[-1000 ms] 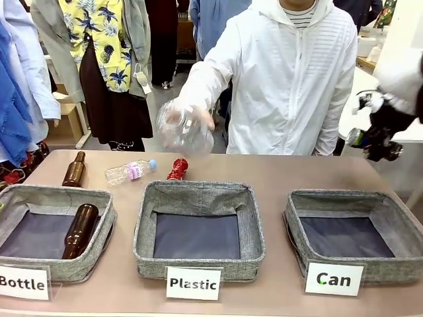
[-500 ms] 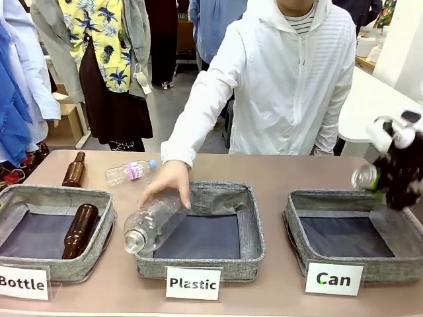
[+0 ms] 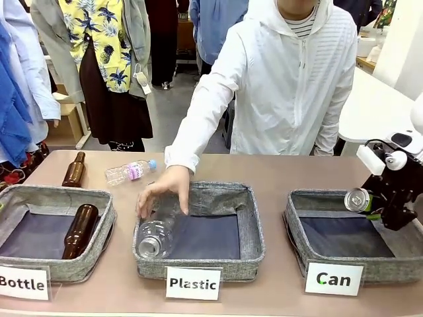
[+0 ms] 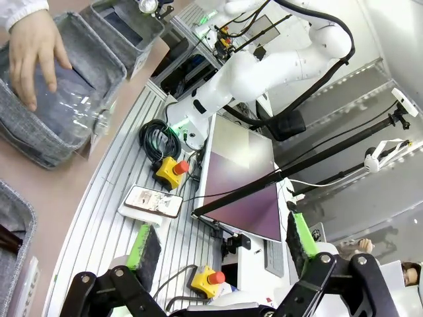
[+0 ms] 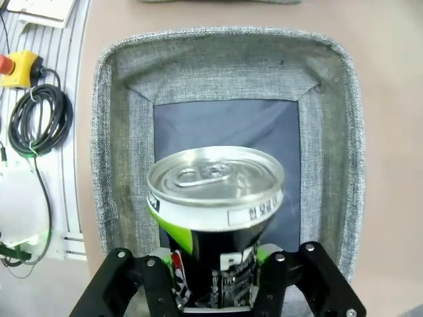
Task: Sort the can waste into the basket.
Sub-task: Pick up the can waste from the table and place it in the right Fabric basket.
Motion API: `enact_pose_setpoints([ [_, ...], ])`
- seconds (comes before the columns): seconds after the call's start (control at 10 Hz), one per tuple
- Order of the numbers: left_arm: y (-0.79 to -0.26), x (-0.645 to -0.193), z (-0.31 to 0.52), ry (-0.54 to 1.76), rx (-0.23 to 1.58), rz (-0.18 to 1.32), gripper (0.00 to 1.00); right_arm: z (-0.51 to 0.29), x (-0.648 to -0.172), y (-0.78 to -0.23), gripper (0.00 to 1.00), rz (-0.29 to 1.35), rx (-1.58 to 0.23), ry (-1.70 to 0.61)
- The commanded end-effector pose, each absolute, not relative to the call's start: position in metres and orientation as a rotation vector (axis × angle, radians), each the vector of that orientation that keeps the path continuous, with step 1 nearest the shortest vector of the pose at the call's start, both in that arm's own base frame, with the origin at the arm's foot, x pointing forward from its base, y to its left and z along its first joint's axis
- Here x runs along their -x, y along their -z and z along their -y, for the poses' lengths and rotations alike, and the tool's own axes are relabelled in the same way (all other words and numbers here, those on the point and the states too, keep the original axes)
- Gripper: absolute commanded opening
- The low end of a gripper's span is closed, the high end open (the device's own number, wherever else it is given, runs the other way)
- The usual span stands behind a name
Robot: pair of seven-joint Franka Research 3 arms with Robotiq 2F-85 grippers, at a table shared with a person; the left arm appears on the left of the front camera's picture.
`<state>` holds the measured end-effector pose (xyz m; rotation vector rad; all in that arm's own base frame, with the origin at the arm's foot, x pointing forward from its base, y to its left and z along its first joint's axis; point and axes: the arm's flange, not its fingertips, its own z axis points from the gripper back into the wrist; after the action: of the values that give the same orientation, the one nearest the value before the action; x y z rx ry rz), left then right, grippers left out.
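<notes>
Grey fabric basket marked "Can" (image 3: 330, 197) sits front right. Since a moment ago the right gripper (image 3: 377, 210) has moved sideways over its far right rim, jaws gripping the dark can (image 3: 360, 200) over the lining. The person's hand (image 3: 162, 191) has now laid a clear bottle (image 3: 155, 238) in the Plastic basket (image 3: 254, 228). The left gripper (image 4: 221, 244) gapes wide, empty.

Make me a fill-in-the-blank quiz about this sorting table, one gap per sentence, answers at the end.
1. The right gripper holds a can over the right-hand basket, whose label reads ____.
2. The person's hand lays a clear bottle into the middle basket, whose label reads ____.
3. A brown bottle lies in the left-hand basket, whose label reads ____.
4. The left gripper has nothing between its fingers, so it is ____.

Answers: Can; Plastic; Bottle; open
</notes>
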<state>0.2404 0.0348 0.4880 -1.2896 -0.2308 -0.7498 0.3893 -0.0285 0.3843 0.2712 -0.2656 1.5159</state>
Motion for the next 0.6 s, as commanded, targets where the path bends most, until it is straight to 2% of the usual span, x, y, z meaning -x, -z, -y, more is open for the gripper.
enact_pose_setpoints([
  [0.0,-0.488,-0.238,-0.035,0.743,1.293,0.214,1.0,0.032,-0.397,-0.384,1.0,0.281,-0.272,-1.546],
  [0.1,-0.488,-0.238,-0.035,0.743,1.293,0.214,1.0,0.032,-0.398,-0.384,0.61,0.279,-0.272,-1.548],
  [0.2,-0.488,-0.238,-0.035,0.743,1.293,0.214,1.0,0.032,-0.401,-0.384,1.0,0.275,-0.27,-1.544],
  [0.5,-0.488,-0.238,-0.035,0.743,1.293,0.214,1.0,0.032,-0.408,-0.382,1.0,0.269,-0.291,-1.55],
])
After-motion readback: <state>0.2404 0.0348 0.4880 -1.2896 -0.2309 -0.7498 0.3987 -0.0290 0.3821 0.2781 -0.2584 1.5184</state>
